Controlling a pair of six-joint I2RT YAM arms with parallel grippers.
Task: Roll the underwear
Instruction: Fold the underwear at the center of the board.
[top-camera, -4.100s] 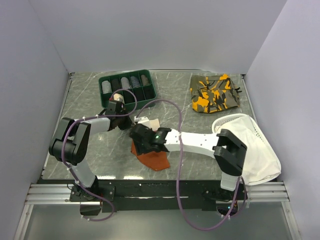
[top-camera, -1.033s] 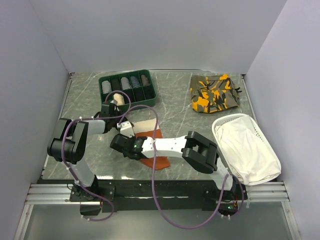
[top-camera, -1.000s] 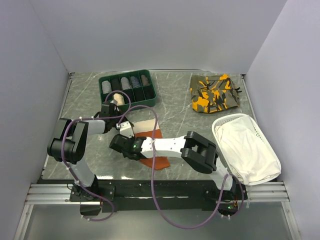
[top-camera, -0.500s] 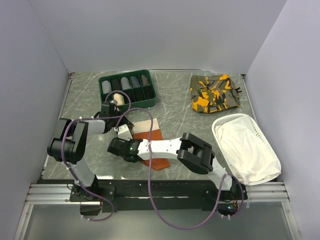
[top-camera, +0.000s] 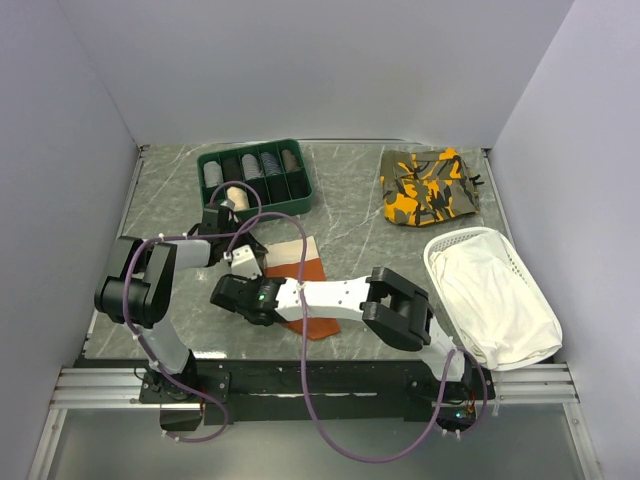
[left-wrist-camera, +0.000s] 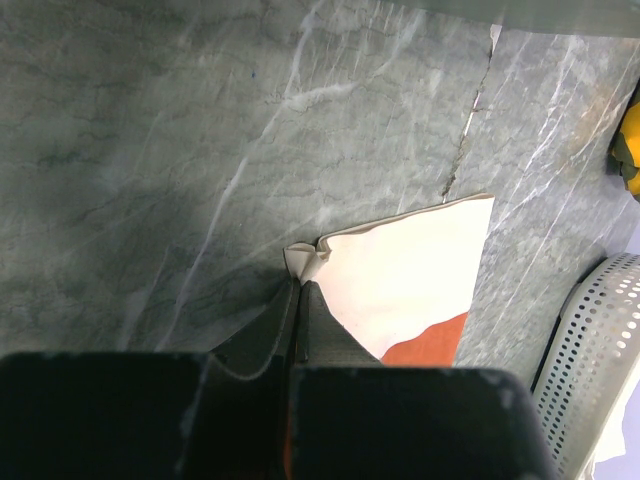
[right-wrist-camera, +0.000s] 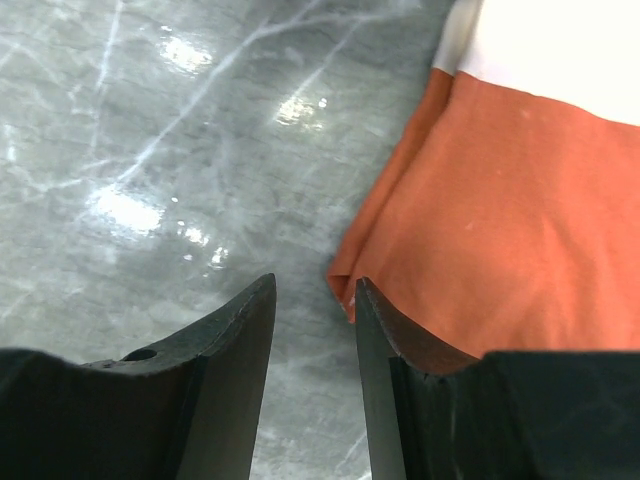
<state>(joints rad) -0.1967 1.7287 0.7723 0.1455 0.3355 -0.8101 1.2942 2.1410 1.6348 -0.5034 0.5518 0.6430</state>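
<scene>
Checking both wrist views: the underwear (top-camera: 305, 268) lay flat on the counter (top-camera: 350, 215) near its middle, cream panel at the far end, orange part toward the arm bases. The left tool (left-wrist-camera: 300, 290) was clamped tight on the left corner of the cream panel, the fabric puckered at the fingertips. The right tool (right-wrist-camera: 312, 300) stood at a narrow, part-way gap low over the counter at the left edge of the orange part; bare counter showed between its jaws, and the orange hem lay just beside the inner face of one finger (right-wrist-camera: 385, 330), not gripped. A green tray (top-camera: 308, 185) sat beyond the underwear, a camo garment (top-camera: 430, 187) at far right, and a white basket (top-camera: 440, 250) near right.
</scene>
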